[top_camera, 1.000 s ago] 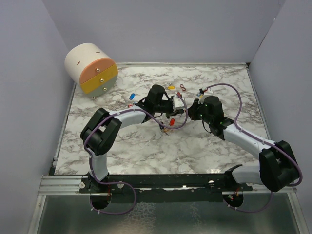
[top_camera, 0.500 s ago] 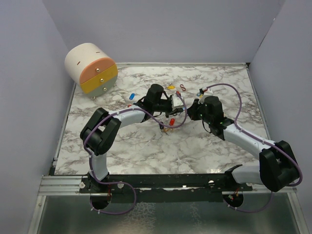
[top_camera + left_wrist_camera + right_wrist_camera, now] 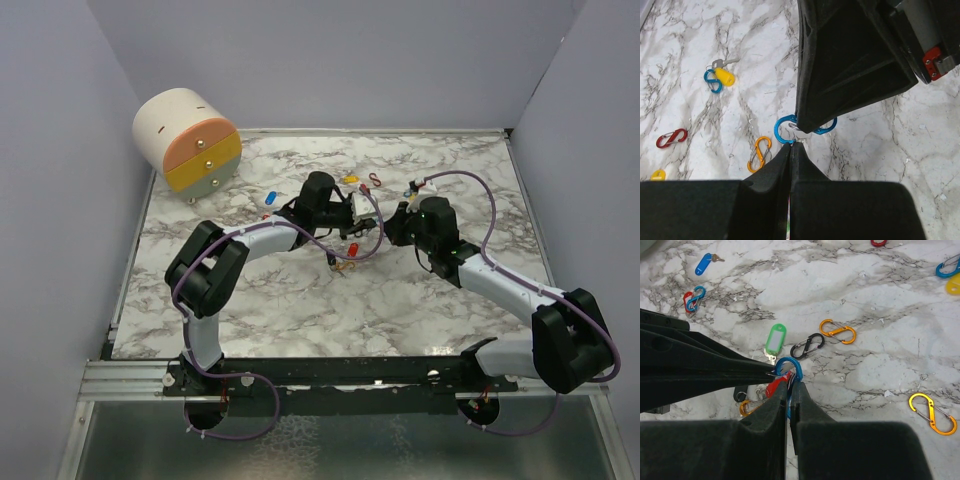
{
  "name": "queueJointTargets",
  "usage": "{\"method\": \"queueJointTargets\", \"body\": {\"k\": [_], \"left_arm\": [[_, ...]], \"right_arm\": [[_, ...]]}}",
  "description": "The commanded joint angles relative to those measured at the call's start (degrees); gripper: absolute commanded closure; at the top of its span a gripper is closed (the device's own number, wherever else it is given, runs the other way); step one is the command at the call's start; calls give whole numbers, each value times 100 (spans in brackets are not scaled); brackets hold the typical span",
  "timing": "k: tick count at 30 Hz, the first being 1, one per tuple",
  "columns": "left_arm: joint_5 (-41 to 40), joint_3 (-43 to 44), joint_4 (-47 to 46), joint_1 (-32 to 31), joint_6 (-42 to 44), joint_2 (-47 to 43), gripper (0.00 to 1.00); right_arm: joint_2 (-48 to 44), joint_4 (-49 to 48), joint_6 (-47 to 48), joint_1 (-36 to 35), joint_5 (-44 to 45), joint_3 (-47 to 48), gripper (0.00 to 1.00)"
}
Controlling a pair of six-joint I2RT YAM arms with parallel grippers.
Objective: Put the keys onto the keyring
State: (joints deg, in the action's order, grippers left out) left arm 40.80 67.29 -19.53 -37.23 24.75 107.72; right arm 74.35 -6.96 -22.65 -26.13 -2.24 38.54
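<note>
Fingers (image 3: 802, 410) of the right gripper (image 3: 790, 386) are closed on a blue clip (image 3: 789, 360). The left gripper (image 3: 791, 146) is closed too, its tips touching this clip. A red key tag (image 3: 776, 386) sits just beside it, and a green key tag (image 3: 776, 338) lies near.

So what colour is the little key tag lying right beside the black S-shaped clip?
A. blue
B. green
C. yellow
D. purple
B: in the right wrist view the green key tag lies on the marble table, just left of the black S-shaped clip.
</note>
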Motion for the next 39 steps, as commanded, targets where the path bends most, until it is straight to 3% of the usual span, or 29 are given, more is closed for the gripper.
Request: {"method": "queueJointTargets", "body": {"k": [1, 20, 22, 30, 39], "left_arm": [[-434, -31, -761, 129, -235, 65, 100], [-591, -325, -1220, 102, -398, -30, 100], [-506, -414, -1220, 106, -383, -89, 100], [191, -835, -1220, 158, -349, -309, 100], [556, -1135, -1220, 190, -416, -531, 100]], "right_arm": [[-100, -1, -49, -32, -282, -66, 99], [-95, 120, -200, -33, 66, -52, 99], [-75, 236, -189, -33, 262, -13, 94], [77, 449, -178, -31, 475, 119, 54], [316, 1121, -297, -33, 1086, 420, 42]]}}
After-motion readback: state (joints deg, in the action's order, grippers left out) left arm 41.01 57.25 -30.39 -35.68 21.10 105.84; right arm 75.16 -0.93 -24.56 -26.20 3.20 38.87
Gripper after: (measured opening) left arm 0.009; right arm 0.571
